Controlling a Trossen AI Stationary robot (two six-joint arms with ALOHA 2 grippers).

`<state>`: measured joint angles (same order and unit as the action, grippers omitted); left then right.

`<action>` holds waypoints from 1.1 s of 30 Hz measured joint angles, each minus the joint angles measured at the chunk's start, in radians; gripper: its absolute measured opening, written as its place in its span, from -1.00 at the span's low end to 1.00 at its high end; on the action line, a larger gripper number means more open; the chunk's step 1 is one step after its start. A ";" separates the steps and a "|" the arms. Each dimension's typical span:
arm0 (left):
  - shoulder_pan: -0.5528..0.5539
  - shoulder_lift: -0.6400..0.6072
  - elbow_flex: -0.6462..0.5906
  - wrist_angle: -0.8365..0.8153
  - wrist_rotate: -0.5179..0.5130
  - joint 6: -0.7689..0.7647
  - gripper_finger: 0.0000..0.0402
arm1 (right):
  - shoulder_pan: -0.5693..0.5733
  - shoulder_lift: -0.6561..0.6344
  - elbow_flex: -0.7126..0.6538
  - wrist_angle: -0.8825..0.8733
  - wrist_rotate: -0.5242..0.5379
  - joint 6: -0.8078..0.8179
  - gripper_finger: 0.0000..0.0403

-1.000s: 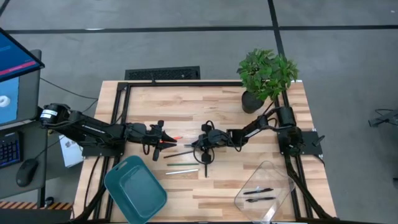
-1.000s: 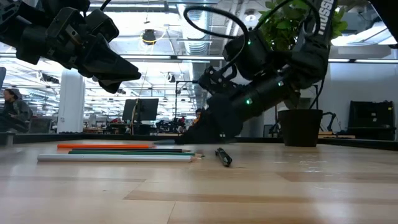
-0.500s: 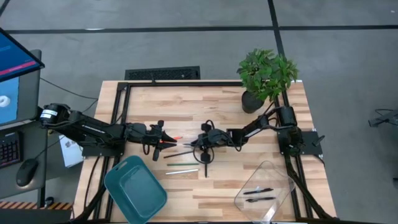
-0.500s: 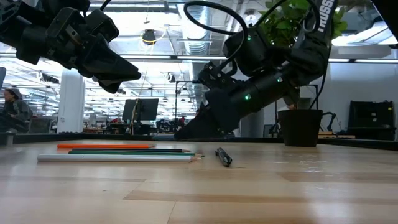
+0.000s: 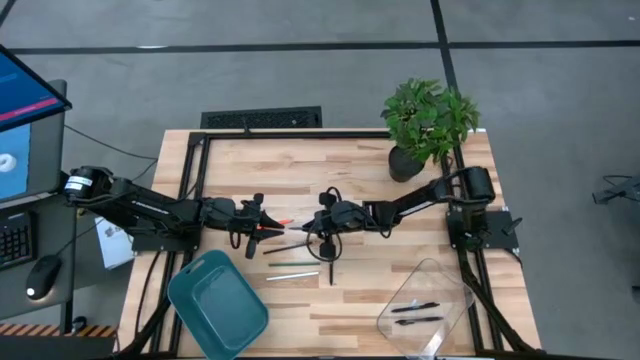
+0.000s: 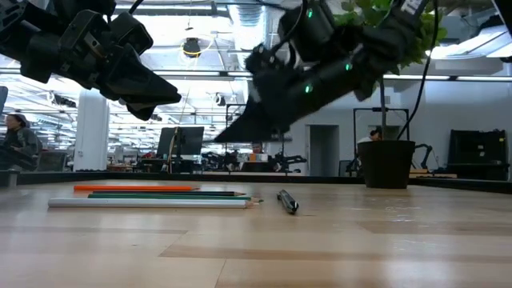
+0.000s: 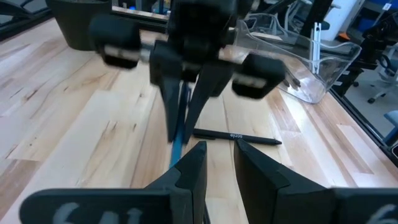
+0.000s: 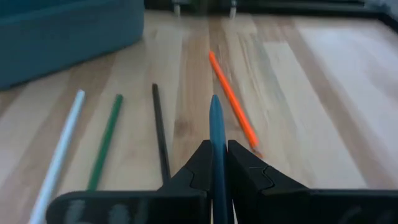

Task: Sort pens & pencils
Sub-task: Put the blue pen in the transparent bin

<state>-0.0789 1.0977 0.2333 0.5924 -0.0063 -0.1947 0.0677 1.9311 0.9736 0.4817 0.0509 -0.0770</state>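
Observation:
My right gripper (image 8: 216, 149) is shut on a bluish pen (image 8: 215, 115) and hangs above the middle of the table (image 5: 318, 228), well clear of it in the low view (image 6: 240, 128). Below and ahead of it lie the orange pencil (image 8: 233, 106), the dark pencil (image 8: 160, 134), the green pencil (image 8: 106, 140) and the pale pencil (image 8: 61, 152), all flat on the wood. A black pen (image 7: 236, 136) lies flat near the table's middle (image 5: 331, 270). My left gripper (image 7: 219, 155) hovers open above the orange pencil (image 5: 262, 230). My right gripper pinches the bluish pen's rear part (image 8: 216, 135) between its two fingers. The pen lies along the fingers and its free end (image 8: 215, 101) sticks out past their tips. The fingers slant down from the table's right side. The pen is lifted clear of the table.
A teal bin (image 5: 218, 300) sits at the near left and a clear container (image 5: 425, 300) with two dark pens at the near right. A potted plant (image 5: 428, 125) stands at the far right corner. Bare wood lies between the pencils and the clear container.
My right gripper has risen from table height to well above it, drifting slightly toward the table's left and far side, and has carried the bluish pen up off the wood. The pencils, the black pen and my left gripper have stayed put.

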 joint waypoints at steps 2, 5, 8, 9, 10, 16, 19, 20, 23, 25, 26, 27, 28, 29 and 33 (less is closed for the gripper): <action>0.000 0.000 0.000 0.000 0.001 0.000 -0.65 | 0.005 -0.033 0.001 -0.029 0.005 -0.002 -0.73; 0.000 0.000 0.000 -0.006 0.013 0.000 -0.65 | 0.004 -0.080 0.002 -0.057 0.012 -0.003 -0.73; 0.000 0.000 0.000 -0.006 0.028 -0.005 -0.65 | 0.004 -0.132 0.001 -0.112 0.026 -0.003 -0.73; 0.000 0.000 0.000 -0.006 0.028 -0.006 -0.65 | 0.002 -0.148 0.001 -0.128 0.029 -0.003 -0.73; 0.000 0.000 0.000 -0.006 0.028 -0.007 -0.65 | -0.003 -0.165 0.002 -0.152 0.029 -0.003 -0.73; 0.000 0.000 0.000 -0.005 0.027 -0.009 -0.65 | -0.021 -0.256 0.001 -0.214 0.029 -0.009 -0.73; 0.000 0.000 0.000 -0.001 0.027 0.002 -0.65 | -0.035 -0.299 0.001 -0.214 0.029 -0.013 -0.73; 0.000 0.000 0.000 0.002 0.027 0.004 -0.65 | -0.041 -0.313 0.001 -0.216 0.028 -0.020 -0.73; 0.000 0.000 0.000 0.005 0.027 0.004 -0.65 | -0.059 -0.356 0.001 -0.225 0.028 -0.034 -0.73; 0.000 0.000 0.000 0.006 0.027 0.005 -0.65 | -0.066 -0.375 0.001 -0.232 0.028 -0.036 -0.73; 0.000 0.000 0.000 0.007 0.027 0.005 -0.65 | -0.064 -0.383 0.001 -0.243 0.024 -0.036 -0.73; 0.000 0.000 0.000 0.011 0.026 0.004 -0.65 | -0.061 -0.389 0.001 -0.251 0.010 -0.036 -0.73; 0.000 0.000 0.000 0.013 0.026 0.003 -0.65 | -0.055 -0.396 0.001 -0.257 -0.009 -0.034 -0.73; 0.000 0.000 0.000 0.014 0.026 0.000 -0.65 | -0.048 -0.403 0.001 -0.263 -0.029 -0.028 -0.73; 0.000 0.000 0.000 0.036 0.027 -0.029 -0.65 | -0.013 -0.435 0.001 -0.265 -0.104 0.022 -0.73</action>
<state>-0.0789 1.0980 0.2332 0.6288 0.0204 -0.2236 0.0549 1.4958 0.9745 0.2164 -0.0532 -0.0550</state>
